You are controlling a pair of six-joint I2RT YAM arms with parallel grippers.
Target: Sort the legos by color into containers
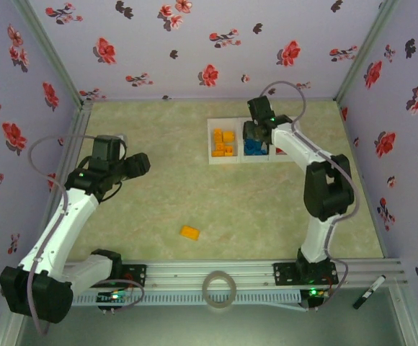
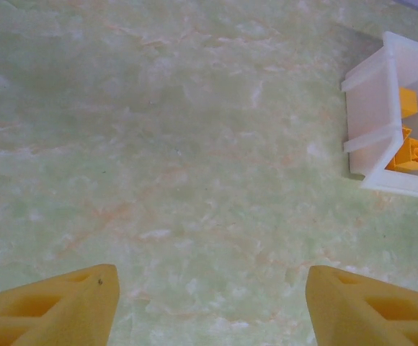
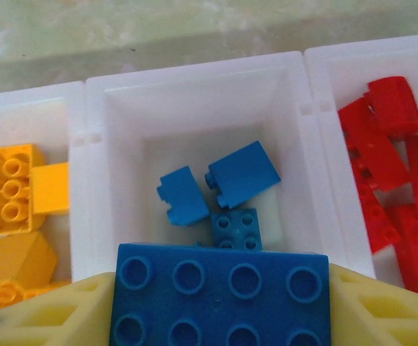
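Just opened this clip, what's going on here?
The right gripper holds a wide blue brick in its fingers above the white tray's middle compartment, where three smaller blue bricks lie. Orange-yellow bricks sit in the left compartment, red bricks in the right. The left gripper hangs open over the table. One loose orange-yellow brick lies near the arms' bases.

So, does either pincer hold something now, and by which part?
The right pincer grips a blue lego brick by its two opposite side faces, above the middle compartment. The left pincer is open and empty.
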